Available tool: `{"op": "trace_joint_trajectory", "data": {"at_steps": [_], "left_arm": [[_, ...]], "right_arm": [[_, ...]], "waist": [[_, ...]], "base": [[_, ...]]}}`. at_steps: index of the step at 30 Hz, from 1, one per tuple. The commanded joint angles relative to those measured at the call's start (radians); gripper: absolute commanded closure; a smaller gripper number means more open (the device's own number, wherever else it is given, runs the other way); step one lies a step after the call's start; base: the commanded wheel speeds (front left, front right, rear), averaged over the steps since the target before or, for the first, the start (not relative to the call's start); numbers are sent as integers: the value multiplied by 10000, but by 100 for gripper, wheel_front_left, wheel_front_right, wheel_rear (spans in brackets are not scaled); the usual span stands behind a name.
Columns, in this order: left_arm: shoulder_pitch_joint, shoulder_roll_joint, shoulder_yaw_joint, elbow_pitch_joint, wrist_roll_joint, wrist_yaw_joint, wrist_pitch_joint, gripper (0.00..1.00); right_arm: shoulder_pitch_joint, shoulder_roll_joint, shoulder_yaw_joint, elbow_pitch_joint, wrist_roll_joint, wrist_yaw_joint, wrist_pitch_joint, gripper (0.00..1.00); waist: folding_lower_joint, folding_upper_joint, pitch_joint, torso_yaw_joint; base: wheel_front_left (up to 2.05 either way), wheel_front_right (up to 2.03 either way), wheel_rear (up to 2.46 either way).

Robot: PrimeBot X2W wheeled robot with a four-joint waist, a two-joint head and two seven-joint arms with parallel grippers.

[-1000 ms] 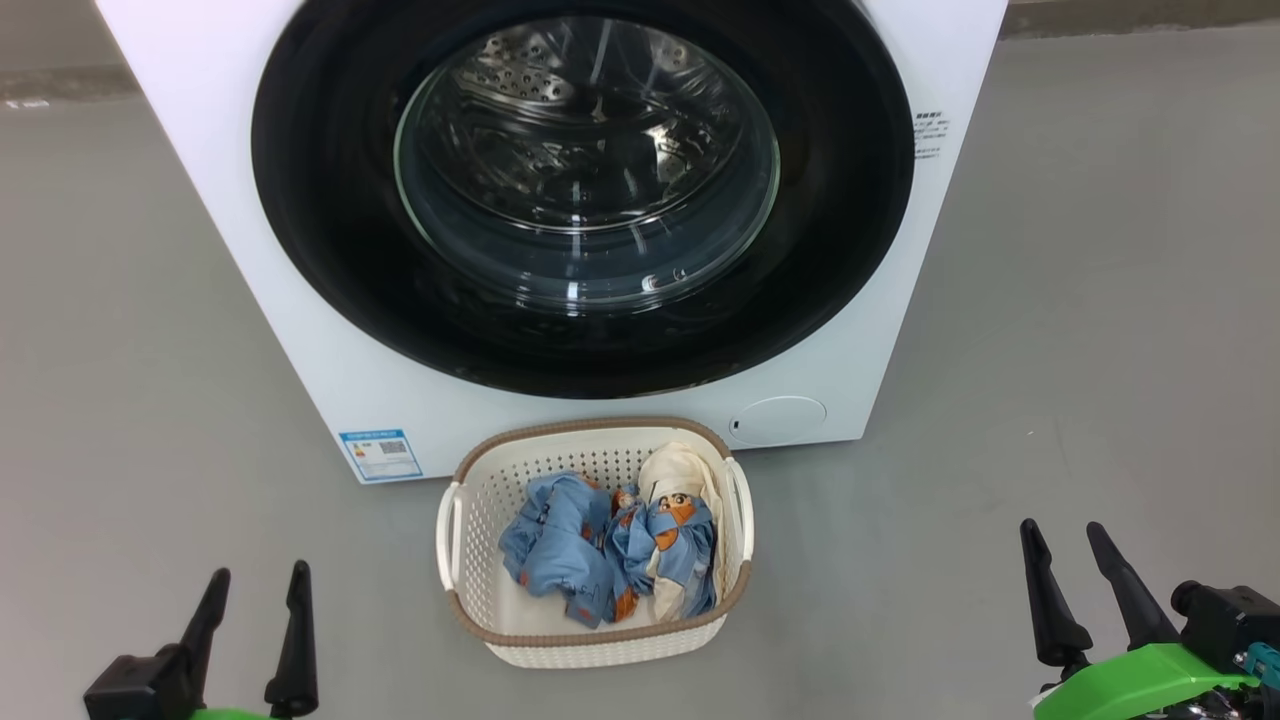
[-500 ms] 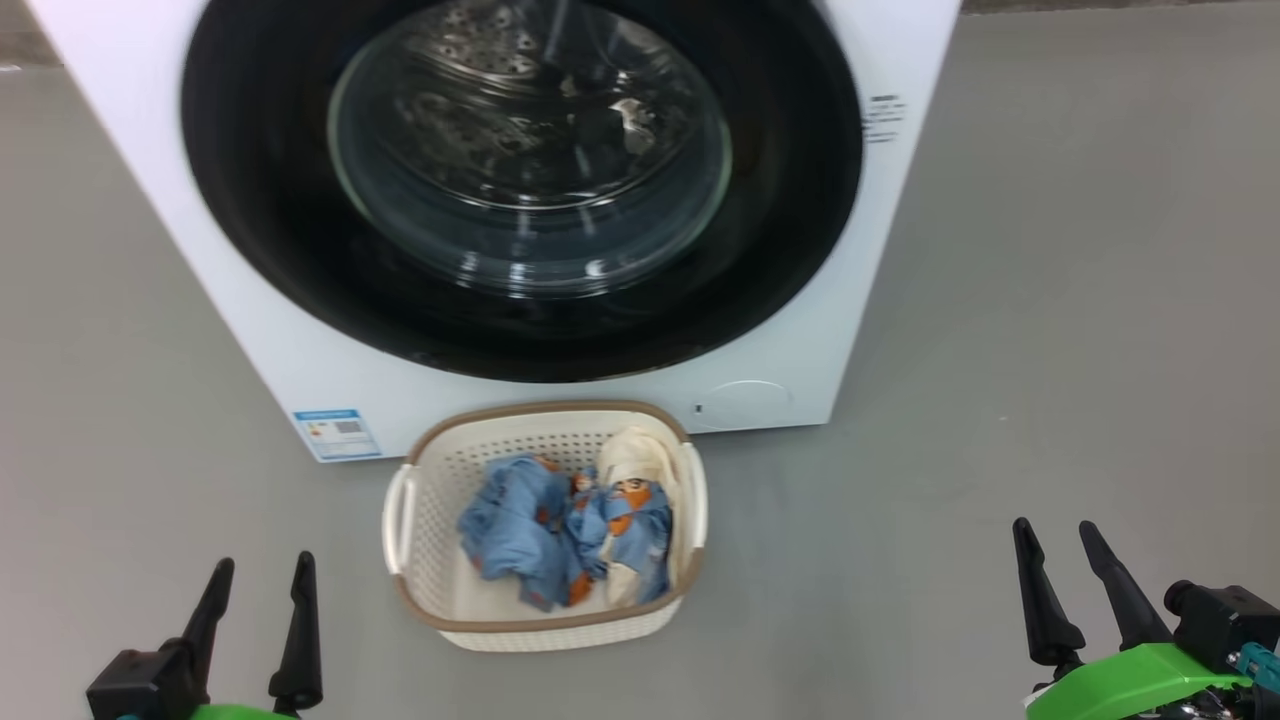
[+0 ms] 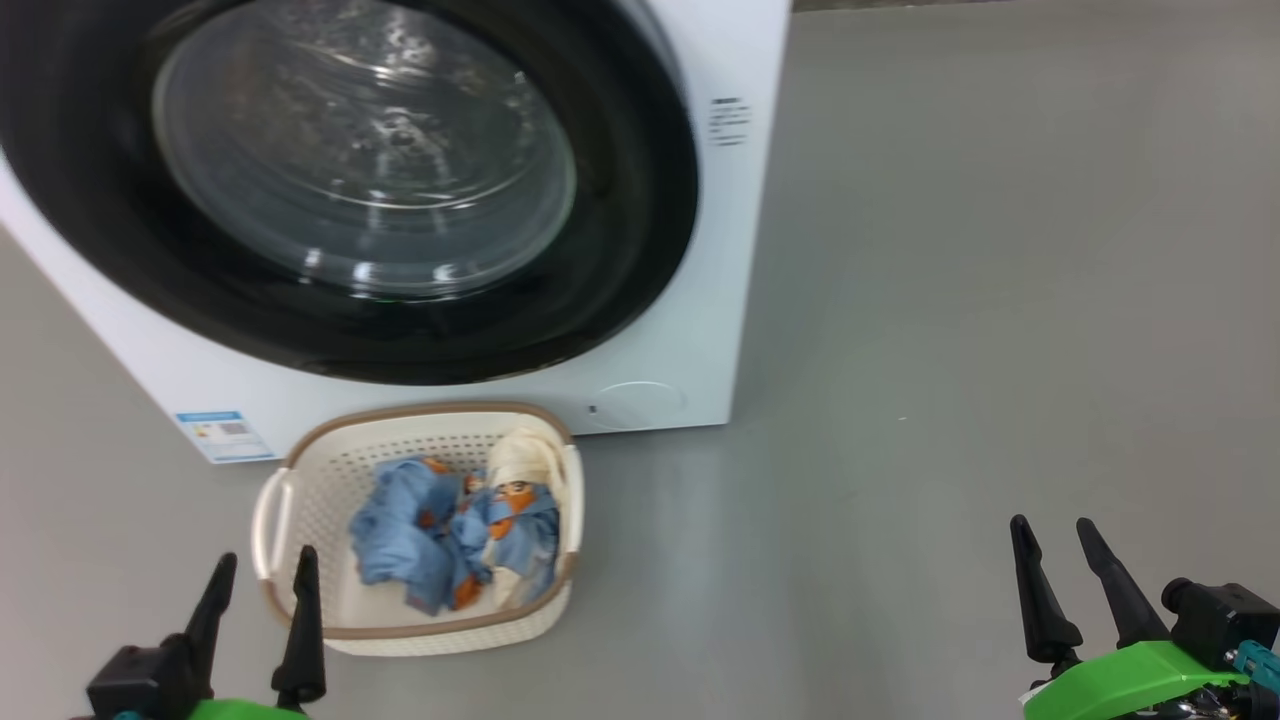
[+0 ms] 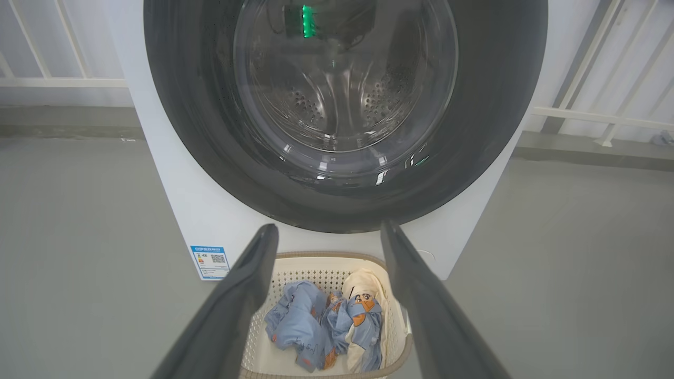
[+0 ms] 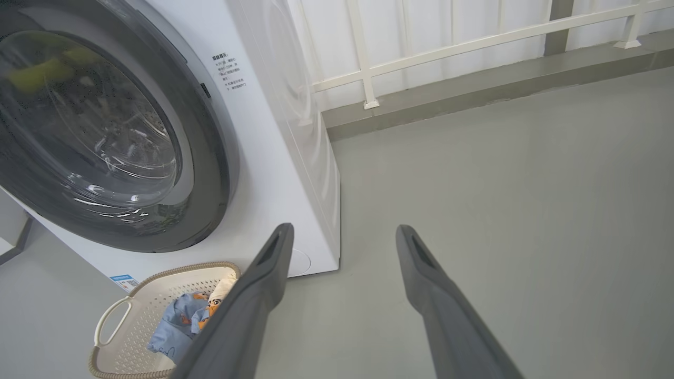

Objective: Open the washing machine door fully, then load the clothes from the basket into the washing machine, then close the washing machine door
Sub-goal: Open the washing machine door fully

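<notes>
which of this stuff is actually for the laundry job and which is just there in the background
For the job:
- washing machine
- washing machine door, slightly ajar
- basket on the floor in front of it
- clothes in the basket

Just there:
- blue label on the machine's front
- white railing behind
- grey floor

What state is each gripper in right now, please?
The left gripper, two long dark fingers: open, holding nothing.
The right gripper, two long dark fingers: open, holding nothing.
</notes>
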Motion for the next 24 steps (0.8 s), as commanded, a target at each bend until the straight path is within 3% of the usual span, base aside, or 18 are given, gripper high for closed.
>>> {"op": "trace_joint_trajectory", "data": {"at_steps": [1,9,18,20,21,22,24], "left_arm": [[-470,140,369,-322,-54,-16,-92,0],[-462,65,534,-486,-314,-16,-92,0],[-447,37,358,-357,-450,-16,-92,0],[-424,1,309,-341,-485,-16,-92,0],[-408,-20,291,-334,-496,-16,-92,0],[-394,-42,277,-329,-516,-16,-92,0],[-375,-83,257,-314,-550,-16,-92,0]], "right_arm": [[-408,-63,279,-232,-66,16,-154,0],[-434,-39,234,-214,-53,16,-171,0],[-562,48,259,-117,65,16,-187,0],[-651,104,359,-72,206,16,-191,58],[-702,124,417,-53,273,16,-193,67],[-764,138,505,-40,353,16,-196,100],[-930,182,616,-55,584,16,-202,100]], "waist": [[0,0,1,-5],[0,0,19,-21],[0,0,15,-4],[0,0,9,-9],[0,0,5,-8],[0,0,13,-9],[0,0,31,-3]], "base": [[119,119,-238],[88,79,-167],[19,19,-38],[0,0,0],[0,0,0],[0,0,0],[0,0,0]]}}
